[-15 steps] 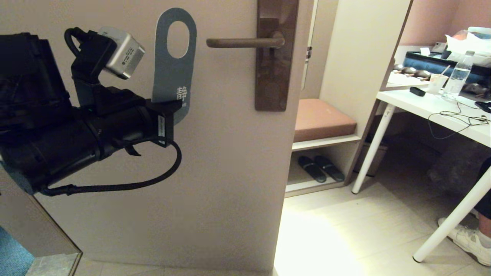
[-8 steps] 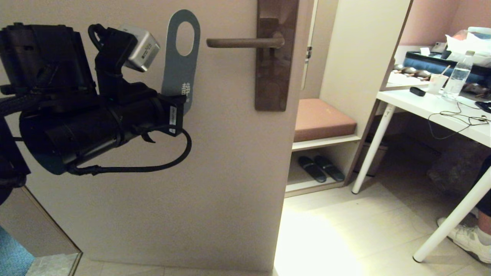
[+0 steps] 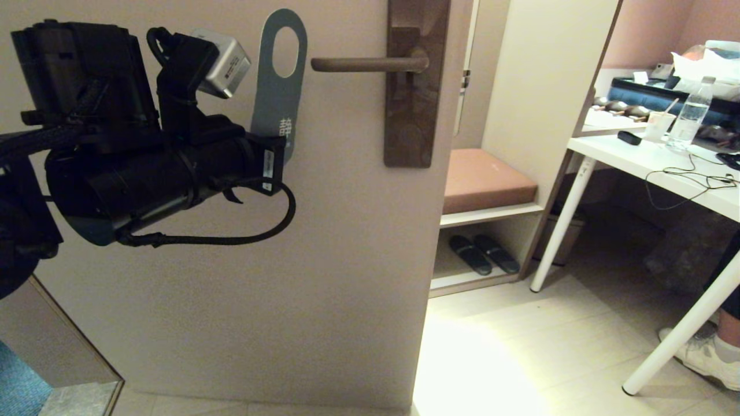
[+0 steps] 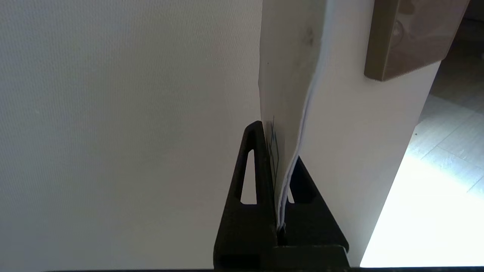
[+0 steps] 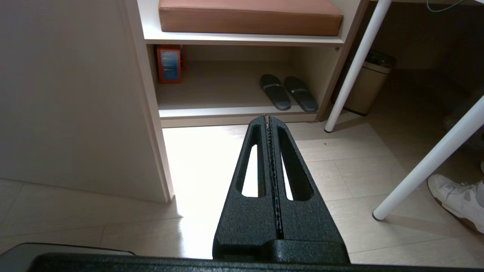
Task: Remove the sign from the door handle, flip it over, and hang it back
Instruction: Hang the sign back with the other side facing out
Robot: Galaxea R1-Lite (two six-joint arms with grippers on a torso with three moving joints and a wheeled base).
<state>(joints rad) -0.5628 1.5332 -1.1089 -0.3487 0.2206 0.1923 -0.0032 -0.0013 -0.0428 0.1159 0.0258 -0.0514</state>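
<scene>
Blue-grey, the sign [image 3: 281,86] stands upright at nine o'clock of the door handle [image 3: 367,64], its bottom end pinched in the closed left gripper [image 4: 280,181], while the right gripper [image 5: 269,121] stays shut and empty.

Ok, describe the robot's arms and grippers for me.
The left arm is a fat matte-black cylinder with a looping braided black cable and a silver box camera on a black bracket. Both the left gripper and right gripper have black, textured, tapered fingers with slots.

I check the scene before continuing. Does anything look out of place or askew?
Yes: the sign is off the handle, beside its tip, held tilted by the shut left gripper. Nothing looks damaged.
</scene>
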